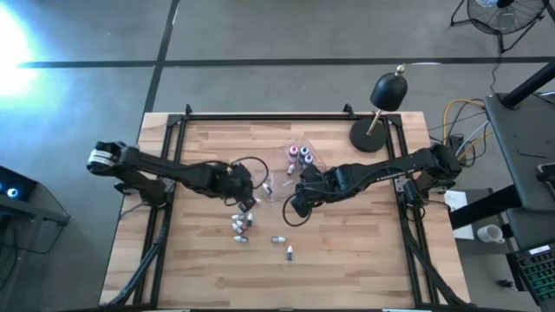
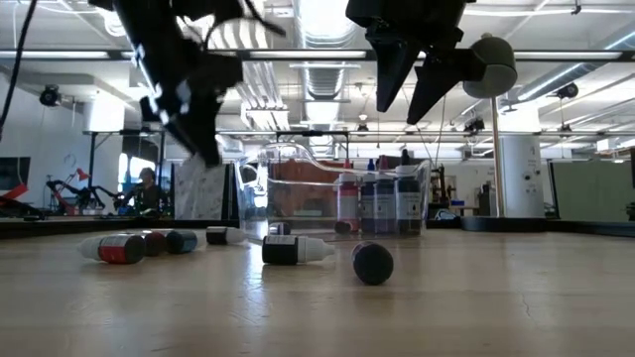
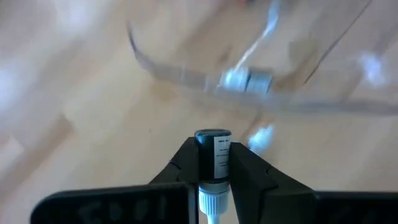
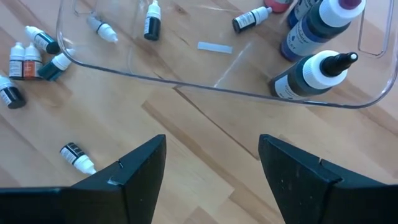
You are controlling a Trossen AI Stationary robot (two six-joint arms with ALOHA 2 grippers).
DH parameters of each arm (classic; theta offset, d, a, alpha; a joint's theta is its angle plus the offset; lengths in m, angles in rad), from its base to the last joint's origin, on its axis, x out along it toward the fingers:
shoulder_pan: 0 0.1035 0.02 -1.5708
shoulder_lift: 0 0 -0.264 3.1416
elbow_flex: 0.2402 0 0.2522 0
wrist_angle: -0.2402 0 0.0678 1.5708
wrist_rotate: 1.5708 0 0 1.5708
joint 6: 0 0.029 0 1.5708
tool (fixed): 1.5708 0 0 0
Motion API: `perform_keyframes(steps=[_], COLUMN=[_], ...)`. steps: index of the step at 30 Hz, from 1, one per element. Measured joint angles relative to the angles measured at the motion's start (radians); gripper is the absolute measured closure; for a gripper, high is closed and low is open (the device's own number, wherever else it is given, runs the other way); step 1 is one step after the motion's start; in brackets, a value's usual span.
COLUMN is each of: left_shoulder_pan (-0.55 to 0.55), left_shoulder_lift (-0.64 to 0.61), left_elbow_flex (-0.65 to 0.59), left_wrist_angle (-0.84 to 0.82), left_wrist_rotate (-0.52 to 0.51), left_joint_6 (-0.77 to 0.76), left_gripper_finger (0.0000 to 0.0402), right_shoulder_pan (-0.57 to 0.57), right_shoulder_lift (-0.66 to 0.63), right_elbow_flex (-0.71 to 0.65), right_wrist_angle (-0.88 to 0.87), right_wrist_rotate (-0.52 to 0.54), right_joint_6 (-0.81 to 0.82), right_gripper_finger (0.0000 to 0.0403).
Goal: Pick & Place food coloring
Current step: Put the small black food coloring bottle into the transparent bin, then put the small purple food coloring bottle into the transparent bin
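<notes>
My left gripper (image 3: pixel 213 146) (image 1: pixel 250 189) is shut on a tiny dark food coloring bottle (image 3: pixel 214 155) with a white cap, near the left end of the clear tray (image 1: pixel 276 186). My right gripper (image 4: pixel 211 162) (image 1: pixel 293 208) (image 2: pixel 407 94) hangs open above the table on the tray's near side, touching nothing. Larger dark bottles (image 4: pixel 311 68) (image 2: pixel 382 203) stand upright in the tray. Small dropper bottles (image 4: pixel 152 22) lie beyond the tray's rim. Loose bottles lie on their sides on the wood (image 1: pixel 243 224) (image 4: pixel 78 157) (image 2: pixel 293 250). My left gripper pinches the dark bottle's labelled body (image 3: pixel 219 158) between its two fingers (image 3: pixel 183 165), which lie across it. The white cap (image 3: pixel 211 202) points back toward the wrist and the flat base points away. The bottle is lifted clear of the table.
A black domed lamp (image 1: pixel 386 95) stands at the table's far right corner. A cluster of small bottles (image 4: pixel 25 59) lies left of the tray, and single ones (image 1: pixel 290 253) (image 2: pixel 372 263) sit nearer the near edge. Bare wood stretches along the near side.
</notes>
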Motion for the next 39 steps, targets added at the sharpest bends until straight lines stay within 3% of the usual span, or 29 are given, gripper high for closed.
perform_keyframes(steps=[3, 5, 8, 10, 17, 25, 29, 34, 37, 39], left_shoulder_pan=[-0.012, -0.017, -0.004, 0.025, 0.06, 0.052, 0.04, 0.005, -0.019, -0.032], left_shoulder_lift=[-0.069, -0.105, -0.106, -0.065, 0.088, 0.094, 0.048, -0.032, -0.08, -0.11], left_elbow_flex=[0.021, 0.018, -0.001, -0.002, 0.066, 0.236, 0.279, 0.232, 0.172, 0.132], left_wrist_angle=[0.074, 0.243, 0.519, 0.595, 0.56, 0.284, 0.114, 0.007, 0.021, 0.022], left_wrist_rotate=[-0.082, -0.095, -0.008, 0.041, 0.042, -0.008, -0.01, -0.009, -0.01, -0.009], left_joint_6=[0.064, 0.203, 0.427, 0.462, 0.498, 0.523, 0.562, 0.51, 0.501, 0.477], left_gripper_finger=[0.0375, 0.0375, 0.0375, 0.0367, 0.028, 0.0211, 0.0208, 0.0207, 0.0207, 0.0207], right_shoulder_pan=[0.0, 0.0, 0.0, 0.0, 0.038, 0.081, 0.096, 0.113, 0.154, 0.188], right_shoulder_lift=[0.0, 0.0, 0.0, 0.0, 0.0, 0.0, 0.002, 0.054, 0.104, 0.141], right_elbow_flex=[-0.006, -0.013, -0.026, -0.032, -0.036, -0.046, -0.061, -0.074, -0.066, -0.063], right_wrist_angle=[0.0, -0.002, -0.001, 0.0, 0.001, 0.046, 0.155, 0.22, 0.225, 0.23], right_wrist_rotate=[0.0, 0.0, 0.0, 0.0, -0.004, -0.005, -0.122, -0.32, -0.33, -0.335], right_joint_6=[-0.003, -0.006, -0.006, 0.003, -0.005, -0.071, -0.157, -0.2, -0.384, -0.666], right_gripper_finger=[0.0154, 0.0154, 0.0154, 0.0154, 0.0154, 0.0154, 0.0154, 0.0154, 0.0154, 0.0154])
